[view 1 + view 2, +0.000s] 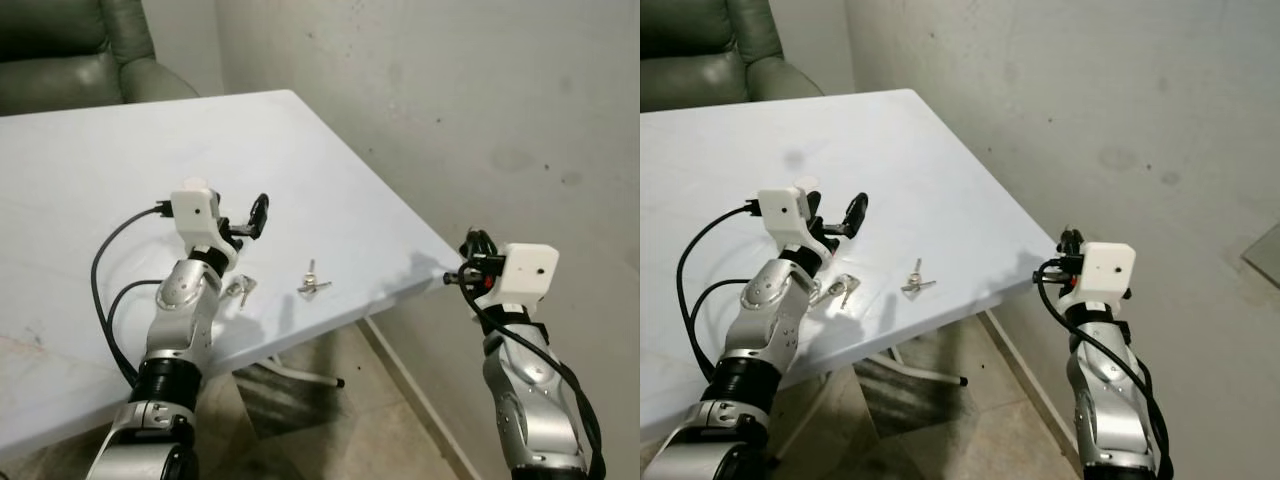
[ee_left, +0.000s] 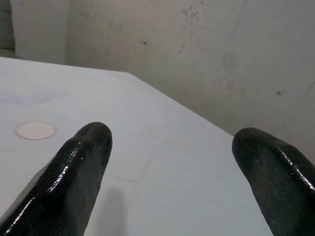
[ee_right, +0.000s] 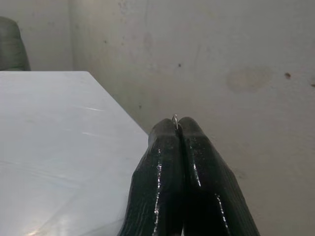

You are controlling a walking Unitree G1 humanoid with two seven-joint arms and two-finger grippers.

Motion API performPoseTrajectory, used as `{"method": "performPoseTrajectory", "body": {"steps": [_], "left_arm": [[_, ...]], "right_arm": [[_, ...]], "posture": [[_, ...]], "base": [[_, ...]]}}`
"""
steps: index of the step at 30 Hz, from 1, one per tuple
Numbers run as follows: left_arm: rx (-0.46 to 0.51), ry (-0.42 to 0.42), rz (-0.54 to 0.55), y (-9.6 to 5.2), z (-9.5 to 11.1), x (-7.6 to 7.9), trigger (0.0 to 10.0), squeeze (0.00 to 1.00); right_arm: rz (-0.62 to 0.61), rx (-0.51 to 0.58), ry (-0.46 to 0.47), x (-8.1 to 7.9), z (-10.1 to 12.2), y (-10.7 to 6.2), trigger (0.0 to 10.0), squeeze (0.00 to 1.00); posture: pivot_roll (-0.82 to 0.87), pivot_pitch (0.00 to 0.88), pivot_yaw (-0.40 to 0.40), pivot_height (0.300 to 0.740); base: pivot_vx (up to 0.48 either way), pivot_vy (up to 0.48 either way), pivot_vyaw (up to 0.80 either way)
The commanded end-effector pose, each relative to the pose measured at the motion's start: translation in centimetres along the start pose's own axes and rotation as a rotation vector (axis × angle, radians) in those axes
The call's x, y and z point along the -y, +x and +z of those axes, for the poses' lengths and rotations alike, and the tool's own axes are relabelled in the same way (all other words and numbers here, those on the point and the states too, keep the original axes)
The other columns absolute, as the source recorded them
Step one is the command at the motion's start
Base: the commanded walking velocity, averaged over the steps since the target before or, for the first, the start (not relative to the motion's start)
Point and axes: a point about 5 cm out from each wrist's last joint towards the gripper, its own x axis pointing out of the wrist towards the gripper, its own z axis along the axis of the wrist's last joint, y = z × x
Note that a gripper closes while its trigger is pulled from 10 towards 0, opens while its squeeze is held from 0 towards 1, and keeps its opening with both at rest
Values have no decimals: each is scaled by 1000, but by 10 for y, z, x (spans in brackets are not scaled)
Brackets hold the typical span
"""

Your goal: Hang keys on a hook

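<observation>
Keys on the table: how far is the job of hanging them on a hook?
Nothing is hung: keys and a second bunch lie on the table. In hand: the right gripper is shut on a small metal ring; the left gripper is open. Left: all the hanging.

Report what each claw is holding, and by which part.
The right claw is shut on a small metal ring, pinched at the tips. The left claw is open over the table, holding nothing.
</observation>
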Motion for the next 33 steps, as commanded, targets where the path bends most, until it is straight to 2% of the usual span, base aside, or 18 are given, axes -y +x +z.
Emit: {"method": "performPoseTrajectory", "body": {"steps": [1, 16, 21, 24, 33], "left_arm": [[-3, 6, 18, 1, 3, -5, 10000, 0], [-36, 35, 52, 3, 0, -7, 10000, 0], [-45, 46, 29, 2, -1, -4, 10000, 0], [-43, 88, -32, 1, -1, 2, 10000, 0], [-34, 82, -51, 1, 0, 3, 10000, 0]], "right_arm": [[13, -1, 2, -5, 1, 0, 10000, 0], [17, 4, -7, -6, 2, 2, 10000, 0], [27, 15, -7, -7, 4, 1, 10000, 0], [42, 24, -4, -9, 4, 0, 10000, 0], [54, 35, -5, -10, 6, 0, 10000, 0]], "posture": [[-29, 5, -50, 740], [-29, 4, -53, 740], [-30, 2, -56, 740], [-30, 2, -56, 740], [-26, 0, -57, 740]], "base": [[0, 0, -775], [0, 0, -777], [0, 0, 0], [0, 0, 0], [0, 0, 0]]}}
